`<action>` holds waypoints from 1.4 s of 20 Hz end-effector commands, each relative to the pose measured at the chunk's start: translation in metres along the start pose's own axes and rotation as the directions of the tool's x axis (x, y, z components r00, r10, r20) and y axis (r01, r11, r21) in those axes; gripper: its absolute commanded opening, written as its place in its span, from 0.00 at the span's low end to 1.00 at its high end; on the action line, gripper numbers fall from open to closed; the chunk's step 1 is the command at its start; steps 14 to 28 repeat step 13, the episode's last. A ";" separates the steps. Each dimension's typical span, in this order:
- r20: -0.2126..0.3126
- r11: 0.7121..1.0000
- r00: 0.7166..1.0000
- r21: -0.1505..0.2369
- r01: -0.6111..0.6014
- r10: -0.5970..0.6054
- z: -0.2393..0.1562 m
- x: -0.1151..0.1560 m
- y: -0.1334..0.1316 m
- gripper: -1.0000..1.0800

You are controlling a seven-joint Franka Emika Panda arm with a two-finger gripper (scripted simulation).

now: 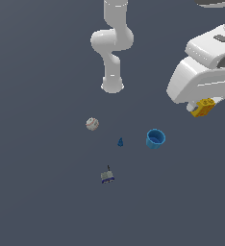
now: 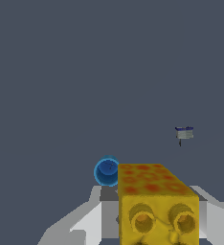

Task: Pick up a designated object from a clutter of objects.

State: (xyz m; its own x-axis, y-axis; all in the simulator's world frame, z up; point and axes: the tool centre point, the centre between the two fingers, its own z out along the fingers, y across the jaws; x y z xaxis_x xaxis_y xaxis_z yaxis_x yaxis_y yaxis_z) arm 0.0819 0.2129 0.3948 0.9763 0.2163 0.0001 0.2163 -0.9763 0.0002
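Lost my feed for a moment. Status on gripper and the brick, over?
Gripper shut on yellow brick, held up clear of the floor. Blue cup, baseball, blue cone below. Nothing in the way.

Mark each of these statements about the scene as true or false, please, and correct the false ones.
1. The gripper holds the yellow brick. True.
2. The blue cup lies tipped on its side. False: it stands with its opening up.
3. The blue cone sits between the baseball and the cup. True.
4. The grey-blue gadget touches the baseball. False: they lie clearly apart.
5. The brick rests on the floor. False: it is in the gripper.
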 end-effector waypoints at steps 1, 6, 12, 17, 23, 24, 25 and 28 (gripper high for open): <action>0.000 1.000 1.000 0.000 -0.001 0.001 -0.008 0.004 -0.008 0.00; 0.000 1.000 1.000 0.000 -0.001 0.001 -0.017 0.009 -0.017 0.00; 0.000 1.000 1.000 0.000 -0.001 0.001 -0.021 0.012 -0.022 0.00; 0.000 1.000 1.000 0.000 -0.001 0.001 -0.021 0.012 -0.022 0.00; 0.000 1.000 1.000 0.000 -0.001 0.001 -0.021 0.012 -0.022 0.00; 0.000 1.000 1.000 0.000 -0.001 0.001 -0.021 0.012 -0.022 0.00; 0.000 1.000 1.000 0.000 -0.001 0.001 -0.021 0.012 -0.022 0.00; 0.000 1.000 1.000 0.000 -0.001 0.001 -0.021 0.012 -0.022 0.00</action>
